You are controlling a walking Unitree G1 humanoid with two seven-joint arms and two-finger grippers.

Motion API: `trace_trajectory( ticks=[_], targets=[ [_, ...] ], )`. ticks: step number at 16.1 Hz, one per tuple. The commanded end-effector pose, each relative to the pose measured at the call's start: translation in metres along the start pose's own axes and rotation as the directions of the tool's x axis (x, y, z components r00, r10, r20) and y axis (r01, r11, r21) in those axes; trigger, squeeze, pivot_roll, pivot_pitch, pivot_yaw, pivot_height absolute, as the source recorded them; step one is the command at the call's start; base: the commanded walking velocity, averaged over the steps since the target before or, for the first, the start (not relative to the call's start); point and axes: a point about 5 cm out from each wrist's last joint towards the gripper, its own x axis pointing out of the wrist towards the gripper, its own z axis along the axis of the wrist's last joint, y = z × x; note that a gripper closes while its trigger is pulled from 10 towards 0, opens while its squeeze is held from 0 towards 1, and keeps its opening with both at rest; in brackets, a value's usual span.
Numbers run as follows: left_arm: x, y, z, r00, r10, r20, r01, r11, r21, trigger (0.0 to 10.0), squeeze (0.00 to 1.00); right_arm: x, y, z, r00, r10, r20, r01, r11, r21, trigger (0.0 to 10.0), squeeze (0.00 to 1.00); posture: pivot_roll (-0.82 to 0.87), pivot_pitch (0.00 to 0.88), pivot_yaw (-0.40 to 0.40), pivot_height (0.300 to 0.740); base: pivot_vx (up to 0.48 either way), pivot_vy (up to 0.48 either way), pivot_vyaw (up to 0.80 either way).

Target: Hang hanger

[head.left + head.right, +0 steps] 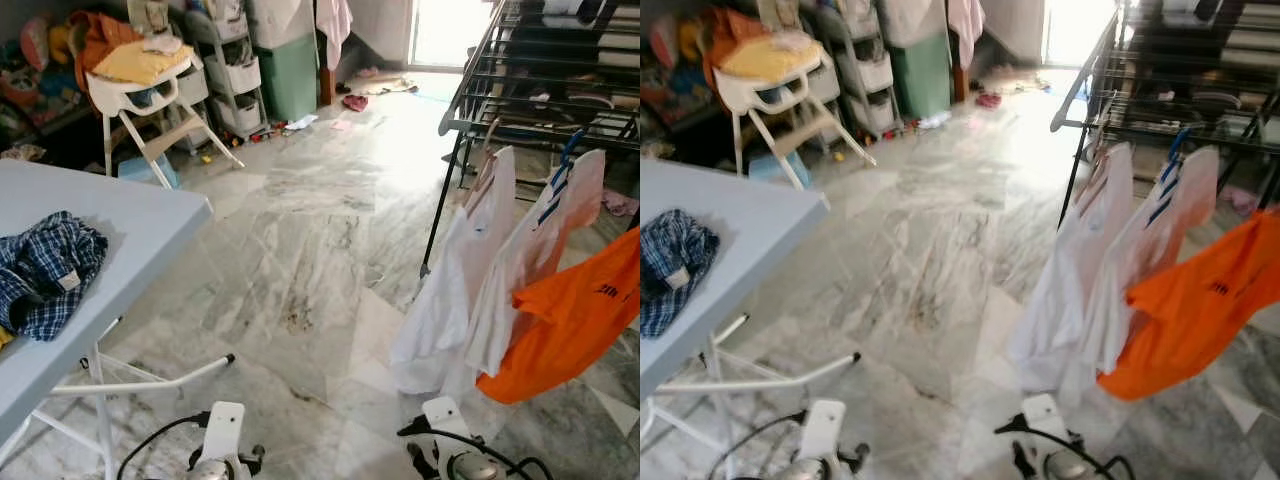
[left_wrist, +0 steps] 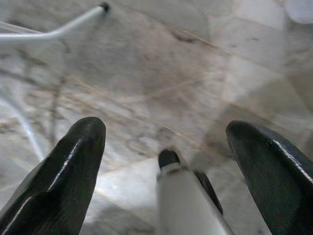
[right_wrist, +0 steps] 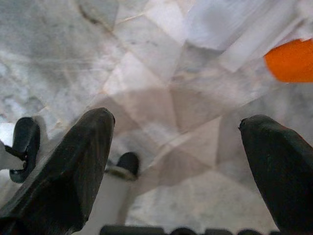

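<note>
On the right side of the room stands a black drying rack (image 1: 560,70), and clothes on hangers dangle from its low bar: two white shirts (image 1: 470,270) and an orange shirt (image 1: 570,320). A blue hanger hook (image 1: 570,148) pokes up over one white shirt. To the robot's left is a light blue table (image 1: 110,260) with a checked blue cloth (image 1: 45,270) lying on it.

Both arms hang low over the marble floor (image 1: 310,250). The left gripper (image 2: 166,147) has its two black fingers spread wide apart with nothing between them. The right gripper (image 3: 176,147) is spread wide too and holds nothing; a bit of orange cloth shows past it.

I cannot see any loose hanger waiting to be hung. The hangers I can see are already on the rack. It may be that the hanging is done, or that the robot has to go and fetch another one.

To do this step well, I think the robot should first find a hanger and grab it near the hook. Then it should walk close to the rack, lift the hook over a bare bit of bar, and let go only when the hook sits on it. It should keep clear of the shirts hanging there so it does not knock them off.
</note>
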Motion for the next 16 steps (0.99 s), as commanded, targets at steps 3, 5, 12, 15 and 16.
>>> trace_trajectory(
  ticks=[3,5,12,15,16],
  targets=[
    [-0.0013,0.0165,-0.0032,0.999,0.039,-0.014,-0.039,0.999,-0.001,10.0,0.00,0.0021,0.0133,0.0139,0.998,0.039,0.042,-0.039,0.999,-0.021,10.0,0.00,-0.14,0.000,0.050,0.740,0.285,0.000,0.00],
    [-0.0013,0.0161,-0.0031,0.999,0.040,-0.014,-0.040,0.999,-0.004,10.0,0.00,0.0020,0.0129,0.0132,0.998,0.042,0.041,-0.041,0.999,-0.027,10.0,0.00,-0.14,0.000,0.045,0.740,0.283,0.000,0.00],
    [-0.0011,0.0155,-0.0028,0.999,0.042,-0.015,-0.042,0.999,-0.024,10.0,0.00,0.0018,0.0102,0.0130,0.998,0.051,0.040,-0.048,0.996,-0.069,10.0,0.00,-0.14,0.000,0.030,0.740,0.286,0.000,0.00],
    [-0.0011,0.0159,-0.0029,0.999,0.043,-0.017,-0.043,0.999,-0.031,10.0,0.00,0.0018,0.0117,0.0122,0.998,0.054,0.037,-0.052,0.996,-0.071,10.0,0.00,-0.13,0.000,0.029,0.740,0.080,0.000,0.00],
    [-0.0012,0.0164,-0.0031,0.999,0.046,-0.019,-0.047,0.998,-0.029,10.0,0.00,0.0017,0.0130,0.0112,0.998,0.058,0.034,-0.055,0.996,-0.073,10.0,0.00,-0.13,0.000,0.028,0.740,0.000,0.000,0.00]
  ],
)
